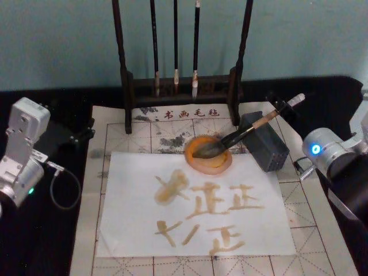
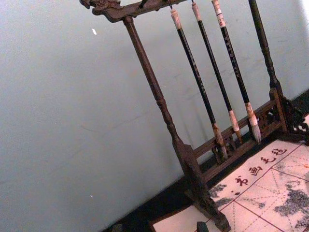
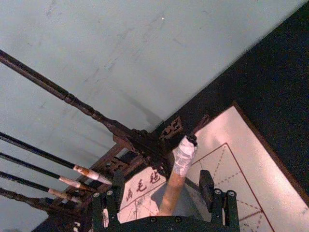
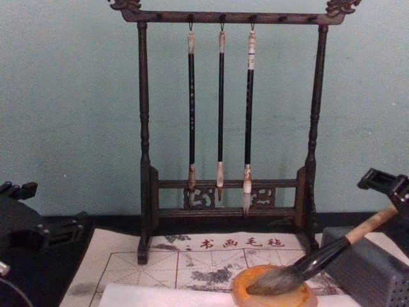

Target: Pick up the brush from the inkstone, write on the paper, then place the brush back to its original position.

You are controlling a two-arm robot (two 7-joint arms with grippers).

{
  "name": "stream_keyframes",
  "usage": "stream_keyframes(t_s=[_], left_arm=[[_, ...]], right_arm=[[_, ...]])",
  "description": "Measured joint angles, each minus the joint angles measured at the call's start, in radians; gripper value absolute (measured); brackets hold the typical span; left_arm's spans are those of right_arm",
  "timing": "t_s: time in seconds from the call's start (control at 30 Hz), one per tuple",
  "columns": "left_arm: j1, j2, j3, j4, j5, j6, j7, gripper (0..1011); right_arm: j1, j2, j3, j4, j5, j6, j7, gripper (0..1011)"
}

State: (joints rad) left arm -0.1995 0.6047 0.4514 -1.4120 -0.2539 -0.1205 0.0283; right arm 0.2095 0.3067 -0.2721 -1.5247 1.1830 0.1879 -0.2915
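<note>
The brush (image 1: 241,133) lies slanted with its grey-brown tuft in the orange-tan inkstone (image 1: 221,168), its tan handle rising over the grey block toward the right. My right gripper (image 1: 282,108) is at the white-wrapped top end, open, its fingers (image 3: 206,182) standing apart on either side of the handle (image 3: 175,170). The chest view shows the brush (image 4: 319,259) in the inkstone (image 4: 239,289) and the right gripper (image 4: 383,182) at the right edge. The white paper (image 1: 132,172) carries several tan wet strokes. My left gripper (image 1: 72,137) is parked off the mat's left side.
A dark wooden rack (image 1: 181,86) with three thin hanging brushes (image 4: 220,115) stands behind the inkstone. A grey perforated block (image 1: 267,146) sits right of the dish. The beige felt mat (image 1: 115,132) with a red grid lies under the paper, on black cloth.
</note>
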Motion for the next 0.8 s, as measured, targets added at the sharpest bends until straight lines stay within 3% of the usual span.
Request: stream_keyframes(t_s=[0.23, 0.5, 0.7, 0.8], left_arm=[[0.000, 0.000, 0.000, 0.000, 0.000, 0.000, 0.000, 1001], [0.000, 0.000, 0.000, 0.000, 0.000, 0.000, 0.000, 1001], [0.000, 0.000, 0.000, 0.000, 0.000, 0.000, 0.000, 1001], [0.000, 0.000, 0.000, 0.000, 0.000, 0.000, 0.000, 1001]], right_arm=[[-0.049, 0.049, 0.000, -0.048, 0.025, 0.010, 0.022, 1002], [-0.127, 0.136, -0.014, -0.108, 0.029, -0.013, 0.119, 1002], [-0.176, 0.198, -0.028, -0.141, -0.025, -0.062, 0.212, 1002], [-0.201, 0.227, -0.034, -0.153, -0.084, -0.101, 0.277, 1002]])
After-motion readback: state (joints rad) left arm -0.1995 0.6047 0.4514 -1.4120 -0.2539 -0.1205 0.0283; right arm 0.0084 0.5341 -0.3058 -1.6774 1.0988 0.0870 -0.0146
